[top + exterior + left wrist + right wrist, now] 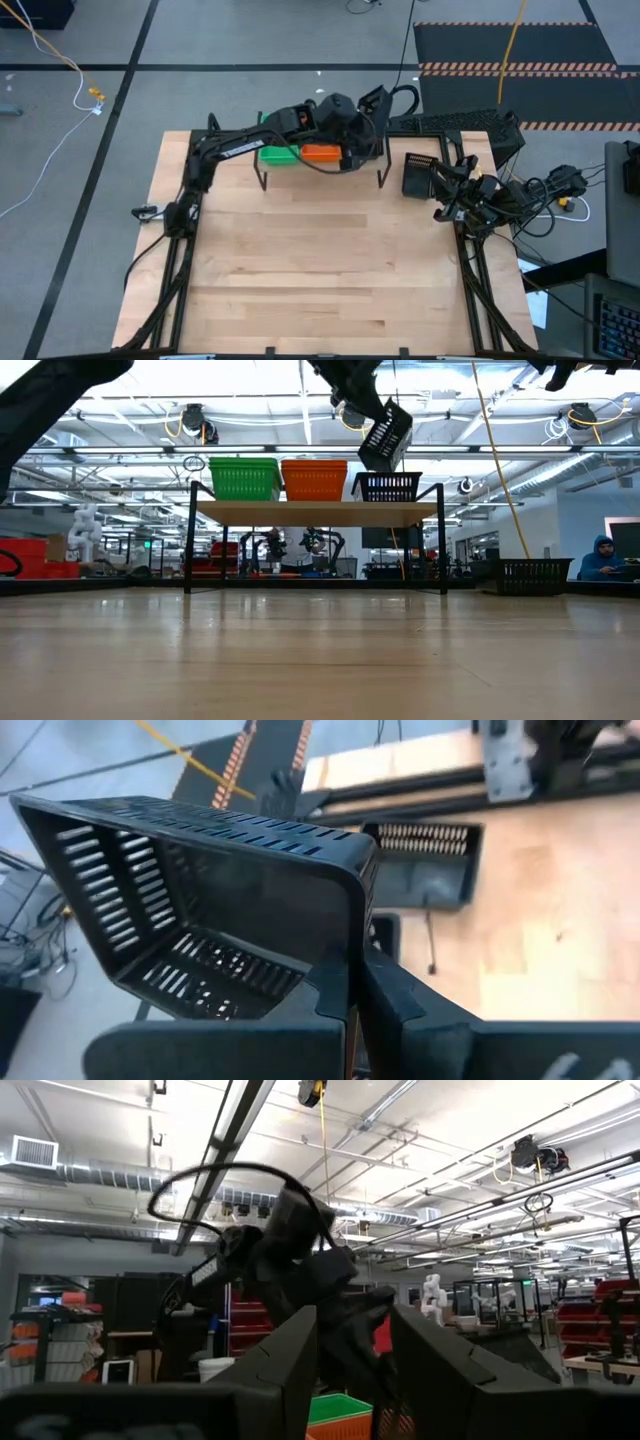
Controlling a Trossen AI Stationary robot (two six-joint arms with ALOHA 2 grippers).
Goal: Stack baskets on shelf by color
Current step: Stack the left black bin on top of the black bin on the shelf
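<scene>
Likely light, stiff, slick: left hand [350, 1010] pinching black basket [385, 435] by rim over shelf [315, 512]; right hand [355, 1370] open, empty.

The shelf [315, 512] stands at the far middle of the tabletop [320, 270]. On it, in the low view, three basket stacks sit in a row: one at the left end [243, 478], one in the middle [314, 479], touching the first, and one at the right end [387, 487]. Above that right-end stack hangs a tilted basket [385, 435], held by its rim in the left tool [350, 995], clear of the stack beneath. Another basket [420, 174] lies on the tabletop just right of the shelf. The right tool [350, 1345] is high above the tabletop, near its right edge.
</scene>
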